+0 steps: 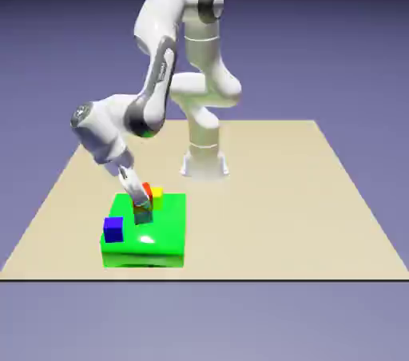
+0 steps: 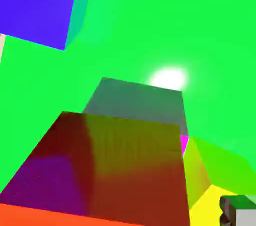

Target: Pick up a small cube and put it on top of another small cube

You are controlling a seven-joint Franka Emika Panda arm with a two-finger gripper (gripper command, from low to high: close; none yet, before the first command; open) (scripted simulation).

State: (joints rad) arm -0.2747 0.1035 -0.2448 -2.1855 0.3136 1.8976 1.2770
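In the exterior view, look to the left for a raised green block (image 1: 168, 228) on the tabletop (image 1: 272, 216). Near its middle, find the red cube (image 1: 147, 188) on top of the dark-sided cube (image 1: 143, 216), partly hidden by the fingers (image 1: 140, 192). Notice the yellow cube (image 1: 157, 198) just beside and behind, and the blue cube (image 1: 113, 229) nearer the front left edge. Probably light, stiff and rather smooth; best gripped squarely by two opposite flat sides, never by corners.

In the hand view, see red large at the bottom, set slightly off the lower cube, with a magenta sliver uncovered. Spread, judging by the one fingertip (image 2: 245, 217) in sight, apart from red. Mind yellow, close on that side; find more room toward blue, and lift straight away.
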